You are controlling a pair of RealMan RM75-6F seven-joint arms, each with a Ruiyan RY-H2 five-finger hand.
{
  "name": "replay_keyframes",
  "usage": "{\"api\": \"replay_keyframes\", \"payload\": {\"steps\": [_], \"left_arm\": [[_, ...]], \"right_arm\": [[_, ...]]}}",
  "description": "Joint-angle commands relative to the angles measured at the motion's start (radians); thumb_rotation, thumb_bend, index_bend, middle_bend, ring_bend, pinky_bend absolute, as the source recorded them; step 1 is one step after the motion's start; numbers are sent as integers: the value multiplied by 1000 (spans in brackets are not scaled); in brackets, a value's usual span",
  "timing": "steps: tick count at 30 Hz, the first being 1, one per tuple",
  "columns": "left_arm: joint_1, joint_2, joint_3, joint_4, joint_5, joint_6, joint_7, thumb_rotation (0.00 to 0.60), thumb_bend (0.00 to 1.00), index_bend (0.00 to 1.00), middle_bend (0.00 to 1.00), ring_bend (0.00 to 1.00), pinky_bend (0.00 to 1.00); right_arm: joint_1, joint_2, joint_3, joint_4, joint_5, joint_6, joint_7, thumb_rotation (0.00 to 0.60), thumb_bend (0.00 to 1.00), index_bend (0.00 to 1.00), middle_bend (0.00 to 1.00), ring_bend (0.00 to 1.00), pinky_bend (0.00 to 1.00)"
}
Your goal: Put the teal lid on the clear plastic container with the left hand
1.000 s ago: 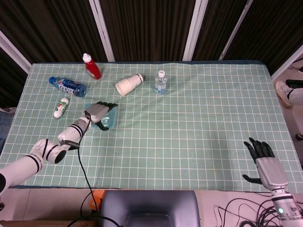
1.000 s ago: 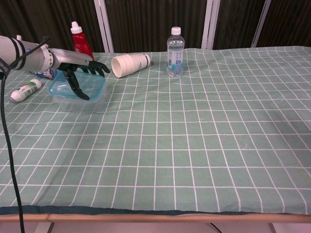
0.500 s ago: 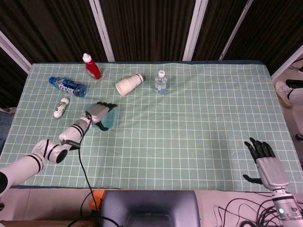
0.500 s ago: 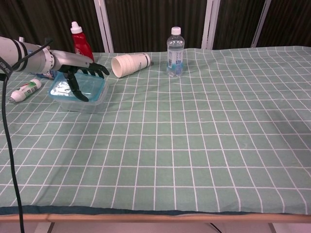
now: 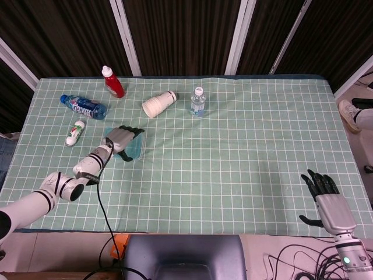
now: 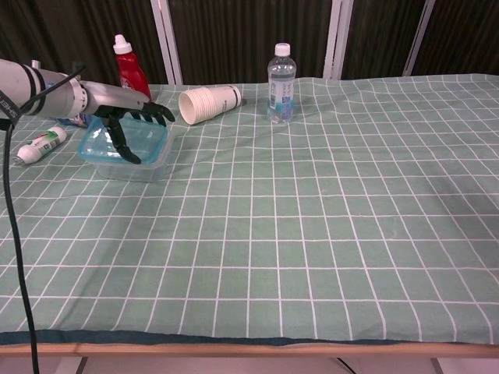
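A table (image 5: 233, 151) covered in a green checked cloth fills both views. In the left part of the frame sits the clear plastic container (image 6: 148, 165), with the teal lid (image 6: 152, 140) lying on its top, slightly tilted in the chest view. The left hand (image 6: 129, 117) reaches in from the left edge and rests over the lid, dark fingers spread and curved downward onto it; whether it grips the lid or only presses on it cannot be told. The right hand (image 5: 326, 198), at the lower right of the head view, hangs loose with fingers apart, grasping nothing.

Both lid and container look light, thin and slightly flexible, probably slippery; the lid is best taken by its rim and pressed along the edges to seat it.

Behind, toward the upper left, stand a red bottle (image 6: 129, 68) and a water bottle (image 6: 281, 82), with a paper cup stack (image 6: 209, 102) lying on its side.

The hand hides much of the lid, so whether it is fully seated is unclear.
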Motion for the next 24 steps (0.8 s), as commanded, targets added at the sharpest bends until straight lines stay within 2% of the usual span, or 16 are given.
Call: {"api": "replay_keyframes", "payload": {"steps": [1, 24], "left_arm": [[-3, 2, 2, -6, -11, 3, 12, 600, 269, 12, 632, 747, 706], [-19, 10, 15, -46, -93, 34, 90, 600, 269, 14, 637, 751, 710]], "right_arm": [[0, 0, 0, 0, 0, -1, -1, 600, 62, 0, 0, 0, 0], [-2, 4, 0, 0, -6, 5, 9, 600, 62, 0, 0, 0, 0]]}}
